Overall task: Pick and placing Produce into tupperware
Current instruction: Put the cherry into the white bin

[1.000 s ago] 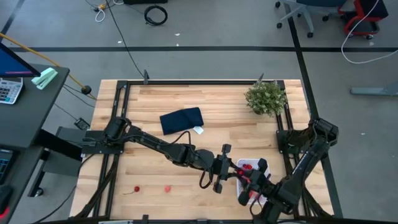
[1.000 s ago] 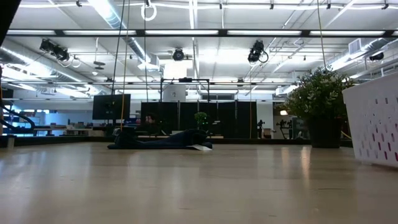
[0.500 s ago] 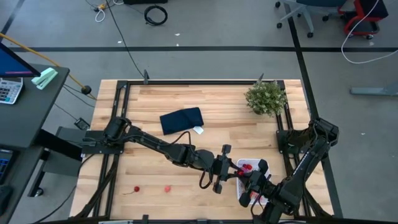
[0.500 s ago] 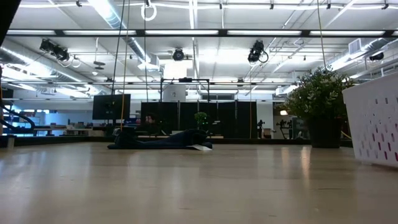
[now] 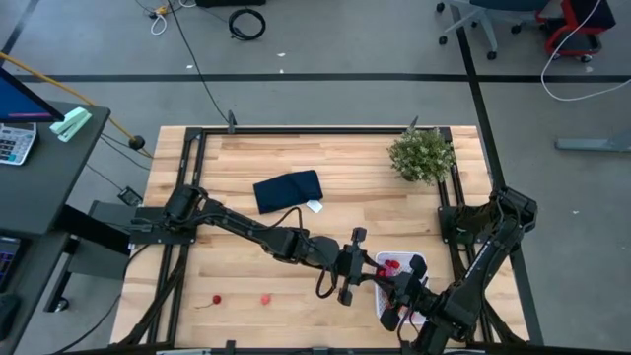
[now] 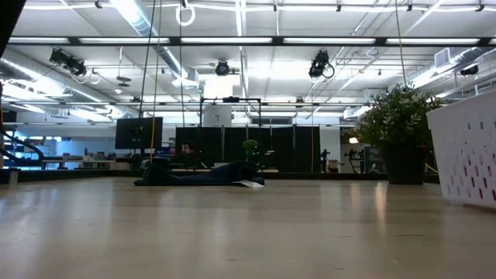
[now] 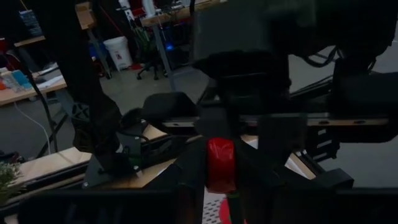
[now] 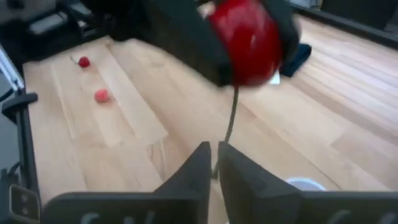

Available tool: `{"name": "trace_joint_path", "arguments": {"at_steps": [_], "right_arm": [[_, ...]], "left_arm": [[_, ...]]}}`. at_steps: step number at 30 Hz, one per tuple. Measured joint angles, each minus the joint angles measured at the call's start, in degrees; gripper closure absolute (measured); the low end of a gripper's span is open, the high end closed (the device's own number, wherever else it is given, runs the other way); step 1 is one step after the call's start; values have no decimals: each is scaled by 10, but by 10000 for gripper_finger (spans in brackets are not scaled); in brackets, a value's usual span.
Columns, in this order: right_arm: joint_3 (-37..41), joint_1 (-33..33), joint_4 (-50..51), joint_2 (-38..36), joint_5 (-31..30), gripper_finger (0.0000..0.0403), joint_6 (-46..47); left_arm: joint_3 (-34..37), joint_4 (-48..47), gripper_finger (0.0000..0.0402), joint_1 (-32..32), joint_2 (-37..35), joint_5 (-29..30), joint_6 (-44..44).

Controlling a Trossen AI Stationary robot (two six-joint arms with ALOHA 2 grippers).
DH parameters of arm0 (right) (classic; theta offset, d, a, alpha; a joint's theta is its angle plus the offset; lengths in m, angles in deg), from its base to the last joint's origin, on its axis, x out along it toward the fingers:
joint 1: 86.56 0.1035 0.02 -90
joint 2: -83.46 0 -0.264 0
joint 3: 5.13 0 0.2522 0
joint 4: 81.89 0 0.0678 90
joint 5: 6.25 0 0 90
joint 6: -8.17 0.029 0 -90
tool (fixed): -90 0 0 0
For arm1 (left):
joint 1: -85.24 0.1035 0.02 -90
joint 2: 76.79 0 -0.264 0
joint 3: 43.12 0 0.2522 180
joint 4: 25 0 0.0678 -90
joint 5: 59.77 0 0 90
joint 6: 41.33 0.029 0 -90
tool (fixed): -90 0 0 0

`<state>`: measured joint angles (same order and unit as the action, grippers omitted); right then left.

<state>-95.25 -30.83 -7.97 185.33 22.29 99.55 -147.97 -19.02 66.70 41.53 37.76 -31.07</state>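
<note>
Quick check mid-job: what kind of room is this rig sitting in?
Most likely a large open lab or office workspace: long strip ceiling lights over a wide floor, rolling office chairs near the wooden table, and loose cables across the grey floor.

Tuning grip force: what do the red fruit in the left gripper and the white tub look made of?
Red fruit: probably hard plastic, smooth and glossy, with a bright highlight on its skin. Left gripper is clamped on it. White tub: likely rigid molded plastic, matte, its wall punched with small slots.

Wooden table [image 5: 237, 276] bears cloth [image 5: 287, 191], plant [image 5: 422, 155], tupperware [image 5: 414, 264].
</note>
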Motion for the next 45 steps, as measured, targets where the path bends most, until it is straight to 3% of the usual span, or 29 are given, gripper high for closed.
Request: {"name": "trace_joint_path", "arguments": {"at_steps": [5,13,29,33,39,45], "right_arm": [[0,-1,0,0,-1,340,0],[0,0,0,0,8,345,-4],[0,-1,1,-33,14,291,-42],[-1,-1,2,-34,16,308,-45],[-1,-9,3,-33,16,392,-55],[-1,-10,2,-33,14,397,-55]], "left_arm": [[0,-3,319,0,0,0,0],[0,-11,326,0,0,0,0],[0,-14,325,0,0,-1,-1],[0,-15,319,0,1,-1,-2],[0,-14,323,0,1,0,-2],[0,-14,322,0,1,-1,-1]]}}
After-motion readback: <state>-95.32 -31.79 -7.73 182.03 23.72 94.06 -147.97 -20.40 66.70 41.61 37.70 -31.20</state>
